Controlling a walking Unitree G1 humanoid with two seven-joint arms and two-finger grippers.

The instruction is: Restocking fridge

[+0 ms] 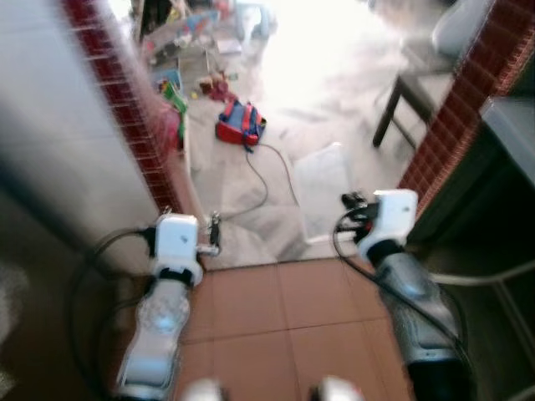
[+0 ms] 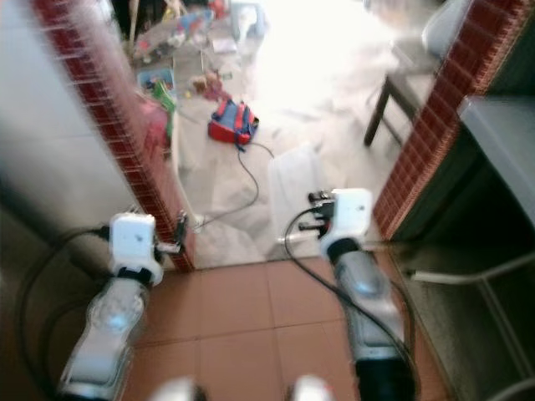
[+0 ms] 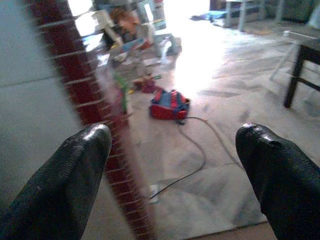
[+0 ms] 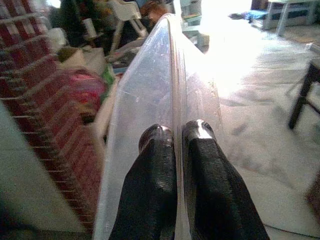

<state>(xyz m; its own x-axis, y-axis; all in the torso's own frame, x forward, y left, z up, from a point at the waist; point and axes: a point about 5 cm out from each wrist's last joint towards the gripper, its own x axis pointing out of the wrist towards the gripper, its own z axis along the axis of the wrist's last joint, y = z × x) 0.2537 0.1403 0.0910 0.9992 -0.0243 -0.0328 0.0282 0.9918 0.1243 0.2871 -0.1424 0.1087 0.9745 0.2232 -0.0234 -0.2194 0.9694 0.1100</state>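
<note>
We see both arms out in front over terracotta floor tiles [image 1: 276, 309], head views blurred. Right gripper [image 4: 175, 135] has its 2 black fingers [image 4: 157, 165] pressed together on the edge of a clear plastic container [image 4: 150, 90], thin rim pinched between the pads; in the wrist view the see-through piece runs away from the fingertips, edge-on. From the head cam the same container [image 1: 322, 188] hangs ahead of the right wrist, over the pale marble-look floor [image 1: 334, 92] beyond the tile edge. We can't tell if it's a tray, lid or bin, & can't make out anything inside. Left gripper [image 3: 172, 137] holds nothing, fingers [image 3: 75, 165] wide apart, aimed past a red brick-tiled wall edge [image 3: 90, 100] that sits just beside the left finger. Left arm [image 1: 171, 251] is close to that corner, beside a light grey wall [image 1: 58, 125]. On the pale floor well ahead: a red & blue bag [image 1: 241, 123] w/ a dark cable [image 1: 266, 180] trailing from it toward us, plus a clutter of toys [image 1: 188, 46] along the wall farther back. Dark chair legs [image 1: 391, 113] stand at the right, near another brick-tiled column [image 1: 460, 100]; a grey counter edge [image 1: 510, 125] sits right of that. Strong glare washes out the floor at the far end.
</note>
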